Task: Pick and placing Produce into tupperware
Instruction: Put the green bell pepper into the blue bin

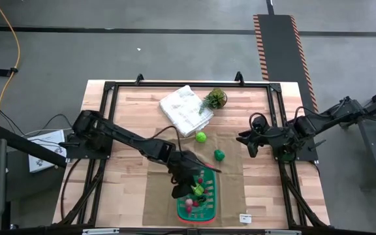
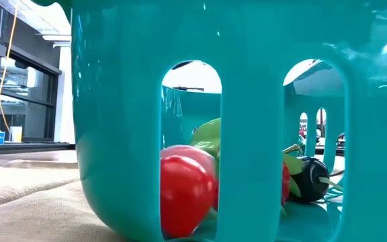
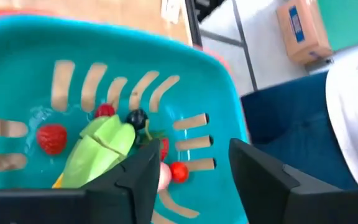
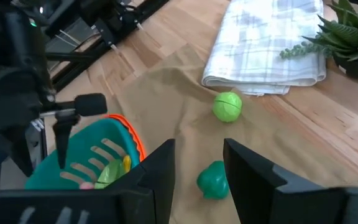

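left gripper [image 3: 191, 177] fingers parted, empty, over basket [image 1: 212, 196] | right gripper [image 4: 197, 165] fingers apart, empty, at table's right side | no readable writing; produce [image 3: 101, 149] in basket

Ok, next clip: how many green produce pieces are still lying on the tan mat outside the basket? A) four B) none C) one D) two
D: the high view shows a light green round piece and a darker green piece on the mat, both outside the basket; the right wrist view shows the same two.
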`<state>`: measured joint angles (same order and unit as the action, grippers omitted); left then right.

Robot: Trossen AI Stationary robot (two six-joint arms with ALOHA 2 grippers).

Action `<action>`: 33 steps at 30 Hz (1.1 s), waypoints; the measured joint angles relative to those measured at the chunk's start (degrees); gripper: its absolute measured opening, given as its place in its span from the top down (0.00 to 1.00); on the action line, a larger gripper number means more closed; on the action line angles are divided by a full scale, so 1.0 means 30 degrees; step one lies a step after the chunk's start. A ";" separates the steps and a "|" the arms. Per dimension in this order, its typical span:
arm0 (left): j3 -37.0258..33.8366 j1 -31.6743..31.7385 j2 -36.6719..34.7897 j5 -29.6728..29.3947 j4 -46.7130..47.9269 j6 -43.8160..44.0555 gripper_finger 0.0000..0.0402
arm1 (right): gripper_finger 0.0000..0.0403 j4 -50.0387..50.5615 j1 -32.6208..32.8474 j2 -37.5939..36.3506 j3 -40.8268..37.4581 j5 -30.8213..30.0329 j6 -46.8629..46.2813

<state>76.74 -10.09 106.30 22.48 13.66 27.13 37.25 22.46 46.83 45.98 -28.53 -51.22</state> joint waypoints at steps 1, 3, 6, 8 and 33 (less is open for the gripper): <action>0.0046 0.0000 -0.0293 -0.0252 0.0122 0.0075 0.58 | 0.69 -0.0092 0.0068 -0.0010 0.0000 -0.0118 -0.0082; 0.0274 0.0000 -0.0958 -0.1011 0.0074 0.0112 0.62 | 0.69 -0.0499 0.0214 -0.0028 0.0000 -0.0491 -0.0125; 0.0440 0.0000 -0.2480 -0.2888 0.0051 0.0086 0.68 | 0.69 -0.1320 0.0497 -0.0029 0.0007 -0.0920 -0.0097; 0.0466 -0.0003 -0.3540 -0.4543 0.0362 0.0091 0.73 | 0.69 -0.1752 0.0724 -0.0022 0.0007 -0.1191 -0.0073; 0.0453 -0.2521 -1.1850 -1.9870 0.3972 0.1689 0.99 | 0.69 -0.8005 -0.4735 0.0814 0.0473 0.3618 0.7317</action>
<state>78.10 -17.65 70.75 -37.13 25.57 32.20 13.24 8.25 49.27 47.39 -17.68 -29.27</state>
